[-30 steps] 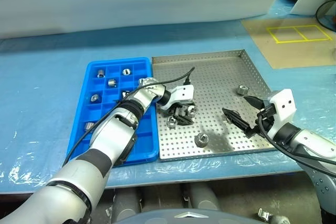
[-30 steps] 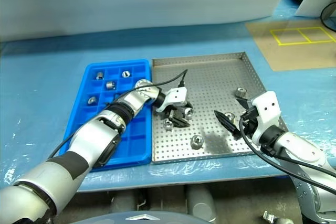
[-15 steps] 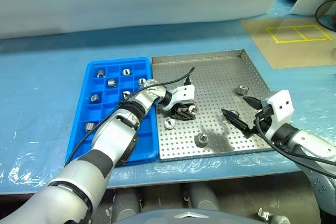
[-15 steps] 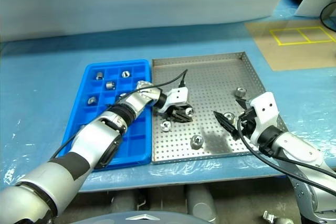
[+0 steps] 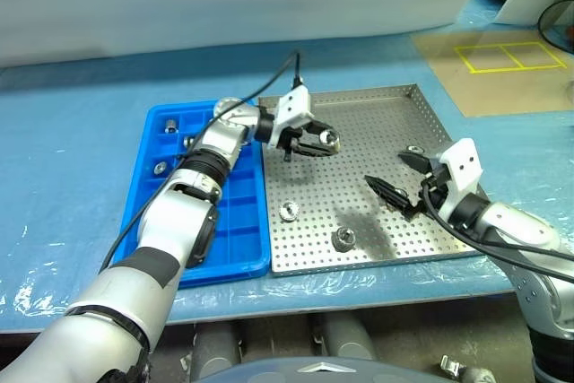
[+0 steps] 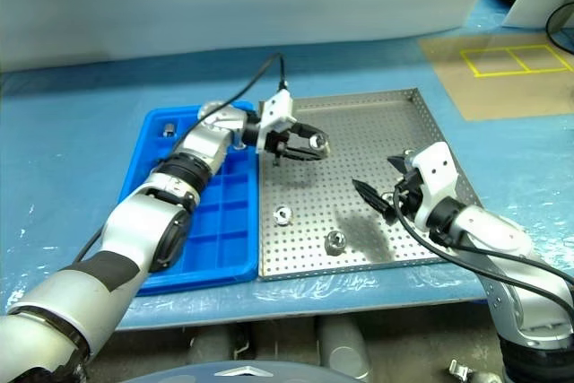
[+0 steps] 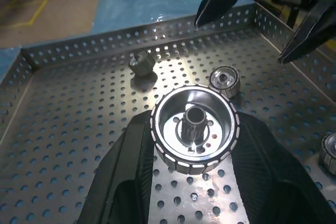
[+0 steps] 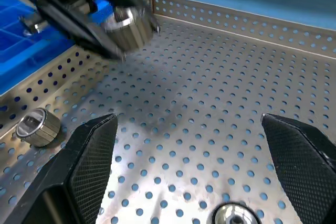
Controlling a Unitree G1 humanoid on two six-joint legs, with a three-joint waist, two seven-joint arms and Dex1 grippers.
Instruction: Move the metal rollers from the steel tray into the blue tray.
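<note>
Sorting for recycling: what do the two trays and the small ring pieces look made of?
Perforated silver tray: likely steel, dull sheen. Bright blue gridded tray: probably moulded plastic, uniform colour. Shiny ring-like rollers: polished metal, mirror glints.

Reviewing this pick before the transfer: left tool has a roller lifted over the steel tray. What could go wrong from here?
1. The roller sits between the left tool's fingertips, so it may slip and drop back onto the steel tray.
2. The open right tool hovers close by; the arms could clash.
3. The blue tray has small compartments, some already filled; a misaimed release could bounce out.
</note>
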